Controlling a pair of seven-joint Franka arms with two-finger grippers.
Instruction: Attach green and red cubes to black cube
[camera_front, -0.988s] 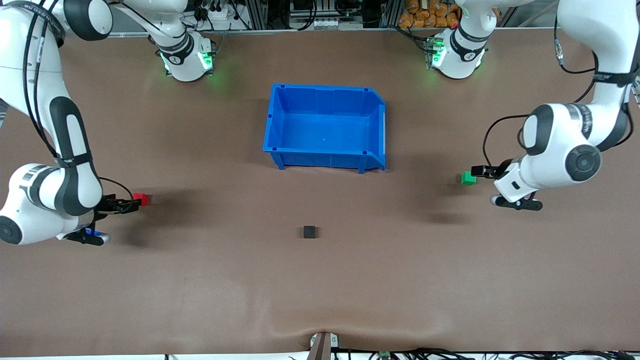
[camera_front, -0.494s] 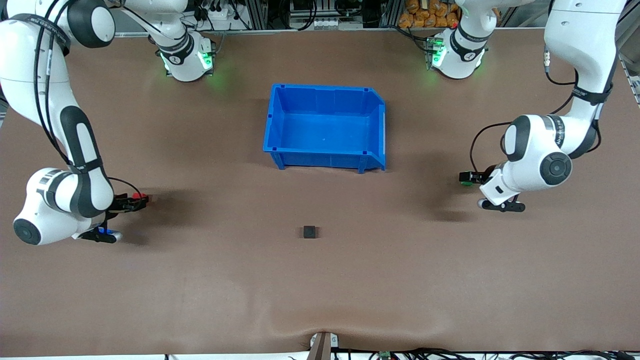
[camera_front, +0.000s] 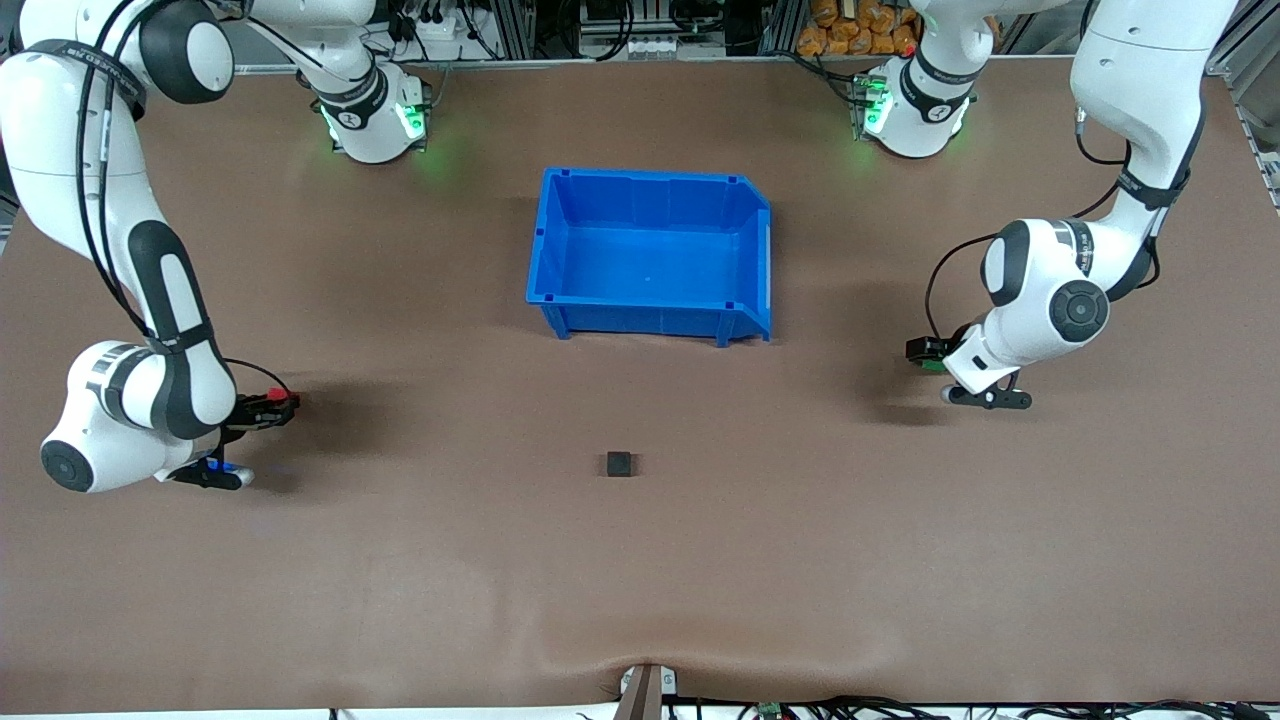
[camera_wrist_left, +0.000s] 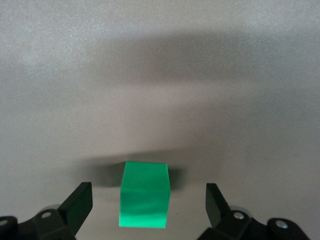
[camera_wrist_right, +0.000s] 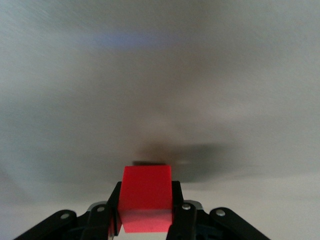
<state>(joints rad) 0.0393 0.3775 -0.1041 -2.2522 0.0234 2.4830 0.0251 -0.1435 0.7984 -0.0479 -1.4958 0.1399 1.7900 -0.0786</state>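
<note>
The black cube (camera_front: 619, 463) sits alone on the brown table, nearer the front camera than the blue bin. My right gripper (camera_front: 284, 404) is low at the right arm's end of the table, shut on the red cube (camera_wrist_right: 147, 199), whose sides its fingers press. My left gripper (camera_front: 925, 353) is low at the left arm's end of the table, open, with the green cube (camera_wrist_left: 145, 194) on the table between its spread fingers (camera_wrist_left: 79, 202), touching neither. In the front view only a sliver of the green cube (camera_front: 932, 366) shows under the gripper.
An empty blue bin (camera_front: 560, 245) stands in the middle of the table, toward the robots' bases. A clamp (camera_front: 645, 688) sits at the table's front edge.
My left gripper has moved over the green cube, now straddling it. My right gripper has closed in on the red cube and grips it.
</note>
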